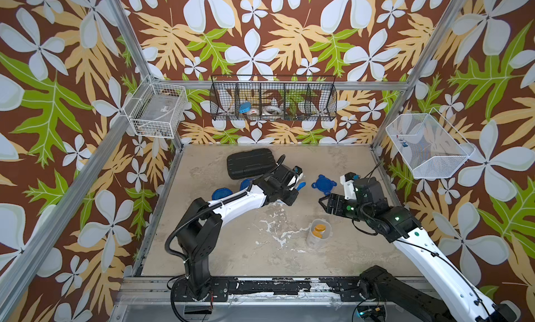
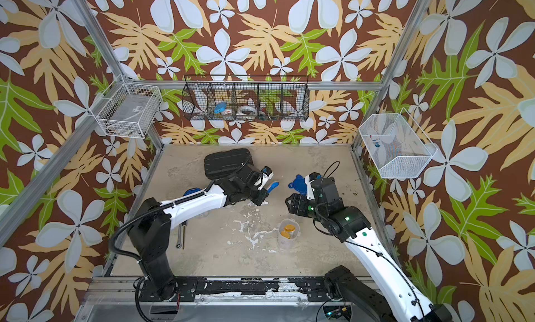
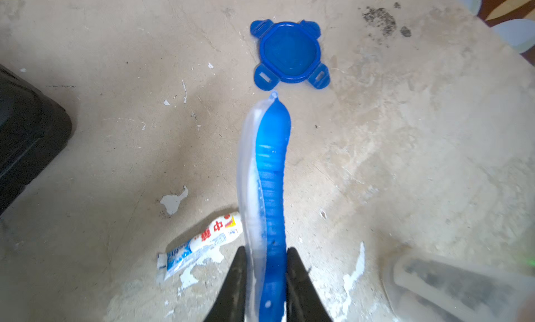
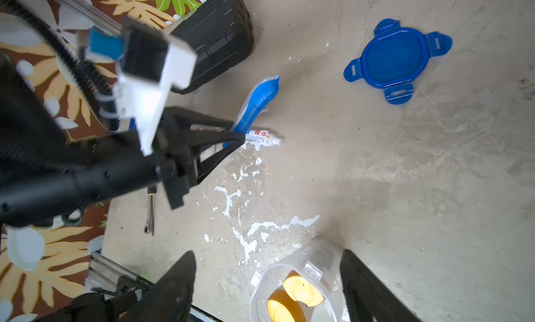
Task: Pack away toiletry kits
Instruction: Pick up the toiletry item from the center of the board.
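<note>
My left gripper (image 3: 266, 256) is shut on a blue toothbrush (image 3: 270, 167) in a clear wrapper and holds it off the table, near the black case; both top views show it (image 1: 301, 186) (image 2: 273, 186). Under it lies a small white toothpaste tube (image 3: 199, 245). A loose blue clip lid (image 1: 323, 184) rests flat further right. A clear tumbler (image 1: 318, 233) stands open near the middle, with two orange-capped bottles (image 4: 302, 288) inside. My right gripper (image 4: 267, 256) hangs open just above and behind the tumbler, touching nothing.
A black ribbed case (image 1: 250, 162) lies at the back. Two blue lids (image 1: 221, 193) peek from under the left arm. A wrench (image 2: 180, 236) lies front left. A black wire basket (image 1: 273, 99) and white baskets (image 1: 156, 109) (image 1: 428, 146) hang on the walls.
</note>
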You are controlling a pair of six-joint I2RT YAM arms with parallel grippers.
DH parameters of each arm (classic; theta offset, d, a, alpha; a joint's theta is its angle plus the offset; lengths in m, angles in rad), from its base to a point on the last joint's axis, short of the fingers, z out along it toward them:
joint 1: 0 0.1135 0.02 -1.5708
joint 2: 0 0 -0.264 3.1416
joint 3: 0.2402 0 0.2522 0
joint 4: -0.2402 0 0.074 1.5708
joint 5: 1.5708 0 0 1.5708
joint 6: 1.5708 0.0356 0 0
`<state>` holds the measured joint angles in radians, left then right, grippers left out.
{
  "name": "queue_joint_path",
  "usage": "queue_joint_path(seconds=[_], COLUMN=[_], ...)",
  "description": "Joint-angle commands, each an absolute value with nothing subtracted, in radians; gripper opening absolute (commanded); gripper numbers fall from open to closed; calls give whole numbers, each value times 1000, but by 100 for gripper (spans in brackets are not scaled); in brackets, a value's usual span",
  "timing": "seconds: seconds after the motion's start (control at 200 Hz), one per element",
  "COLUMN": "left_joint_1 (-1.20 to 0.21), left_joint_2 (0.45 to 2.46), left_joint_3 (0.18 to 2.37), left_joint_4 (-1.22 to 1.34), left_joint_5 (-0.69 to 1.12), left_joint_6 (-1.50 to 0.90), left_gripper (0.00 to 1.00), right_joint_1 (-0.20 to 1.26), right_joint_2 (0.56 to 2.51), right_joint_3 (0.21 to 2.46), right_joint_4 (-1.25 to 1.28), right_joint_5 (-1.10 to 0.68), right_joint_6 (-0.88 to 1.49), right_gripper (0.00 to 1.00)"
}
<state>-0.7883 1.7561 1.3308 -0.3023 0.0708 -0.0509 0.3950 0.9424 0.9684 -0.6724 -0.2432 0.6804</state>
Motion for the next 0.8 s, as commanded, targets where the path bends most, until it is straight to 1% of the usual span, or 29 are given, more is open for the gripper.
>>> queue_joint_path(seconds=[0.0,0.21,0.395,0.515,0.616,0.671,0.791], left_joint_1=[-807,-865,-912,-931,-949,-953,-960], left_joint_2=[1669,1538,1489,1473,1467,1468,1473], left_joint_3=[1268,1220,1207,1201,1197,1196,1190], left_joint_4=[-254,-254,-256,-256,-257,-256,-258], left_joint_5=[97,97,91,98,98,102,101], left_joint_6=[-56,-64,-80,-89,-94,-97,-105], left_gripper=[18,19,19,19,19,19,18], right_joint_1=[349,344,346,346,354,364,375], right_joint_2=[965,1063,1108,1103,1106,1105,1092], right_joint_3=[942,945,918,888,874,871,859], right_joint_4=[-535,-442,-359,-299,-269,-262,-255], right_joint_5=[-436,-536,-608,-625,-635,-631,-622], right_joint_6=[746,765,815,854,875,879,888], right_gripper=[79,80,81,78,72,64,42])
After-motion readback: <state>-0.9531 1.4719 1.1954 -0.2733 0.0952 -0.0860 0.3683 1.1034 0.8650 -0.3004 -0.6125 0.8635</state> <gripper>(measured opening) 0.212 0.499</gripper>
